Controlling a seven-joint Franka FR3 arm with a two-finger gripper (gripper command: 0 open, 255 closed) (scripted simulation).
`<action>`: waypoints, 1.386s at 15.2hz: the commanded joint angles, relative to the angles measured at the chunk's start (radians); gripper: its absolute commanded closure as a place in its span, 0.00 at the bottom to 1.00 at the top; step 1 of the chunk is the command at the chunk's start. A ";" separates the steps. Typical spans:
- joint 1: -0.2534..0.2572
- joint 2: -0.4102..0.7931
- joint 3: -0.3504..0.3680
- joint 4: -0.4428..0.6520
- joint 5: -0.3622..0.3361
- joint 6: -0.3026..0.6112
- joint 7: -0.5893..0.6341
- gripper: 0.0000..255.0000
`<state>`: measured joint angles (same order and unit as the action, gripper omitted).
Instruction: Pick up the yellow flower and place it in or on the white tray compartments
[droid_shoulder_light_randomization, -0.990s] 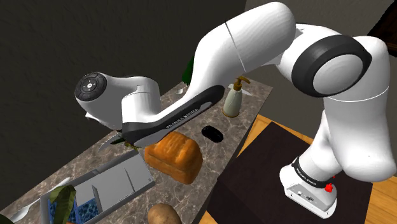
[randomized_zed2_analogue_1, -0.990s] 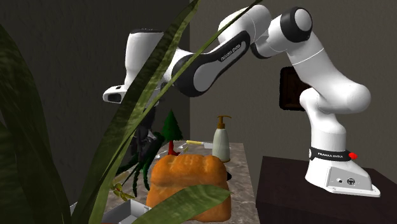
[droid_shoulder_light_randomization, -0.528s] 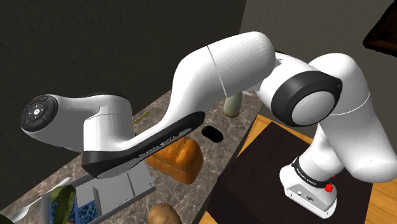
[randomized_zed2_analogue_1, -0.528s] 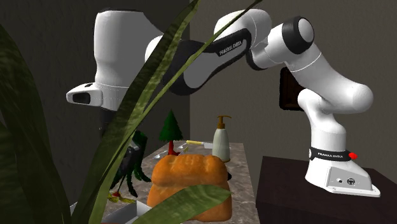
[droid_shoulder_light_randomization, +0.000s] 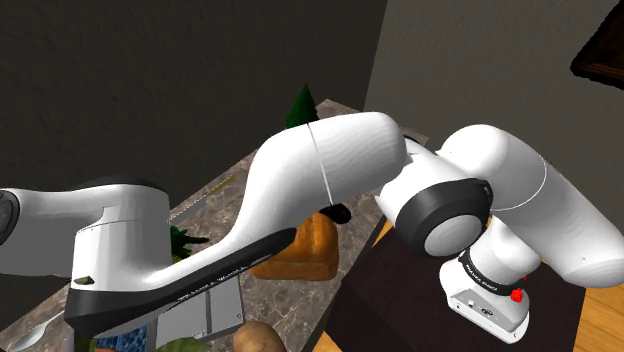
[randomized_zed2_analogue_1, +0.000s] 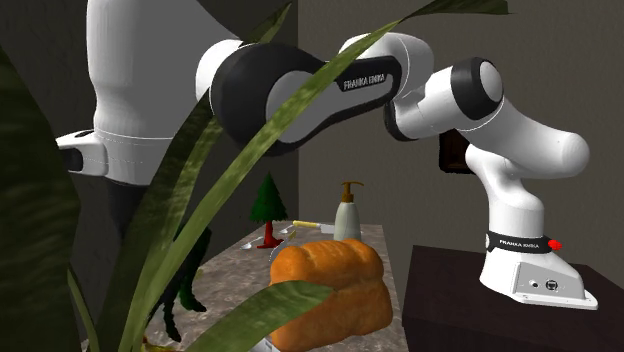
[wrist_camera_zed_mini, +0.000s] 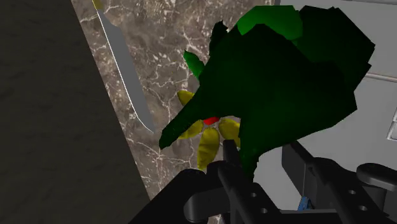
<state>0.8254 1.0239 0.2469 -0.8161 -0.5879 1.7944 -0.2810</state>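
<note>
The yellow flower (wrist_camera_zed_mini: 207, 137) has yellow petals, a red centre and big dark green leaves (wrist_camera_zed_mini: 280, 83). It hangs just ahead of my gripper (wrist_camera_zed_mini: 261, 160), whose black fingers (wrist_camera_zed_mini: 230, 172) are shut on its lower part. Beneath it lie the marble counter and the pale tray (wrist_camera_zed_mini: 375, 57) with a divider line. In the shoulder view the grey compartment tray (droid_shoulder_light_randomization: 205, 312) lies under my forearm, with green leaves (droid_shoulder_light_randomization: 182, 240) showing beside the arm. In the second exterior view the flower's dark leaves (randomized_zed2_analogue_1: 185, 285) dangle below the hand, behind a houseplant.
A bread loaf (droid_shoulder_light_randomization: 305, 250) lies on the counter next to the tray, a potato (droid_shoulder_light_randomization: 255, 338) at the near edge. A knife (wrist_camera_zed_mini: 127, 70), a soap dispenser (randomized_zed2_analogue_1: 347, 212) and a small green tree figure (randomized_zed2_analogue_1: 267, 200) stand farther along. Houseplant leaves (randomized_zed2_analogue_1: 200, 200) cross the second exterior view.
The arm has swung toward the shoulder view's lower left, carrying the flower along the counter toward the tray. The bread loaf has shifted a little toward the stand.
</note>
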 joint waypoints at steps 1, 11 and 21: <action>-0.002 0.018 -0.003 -0.011 -0.002 0.014 0.007 1.00; -0.006 0.071 -0.011 -0.043 -0.017 0.092 0.040 1.00; -0.003 0.081 -0.011 -0.022 -0.016 0.082 0.036 0.00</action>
<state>0.8220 1.1022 0.2368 -0.8402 -0.6045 1.8785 -0.2450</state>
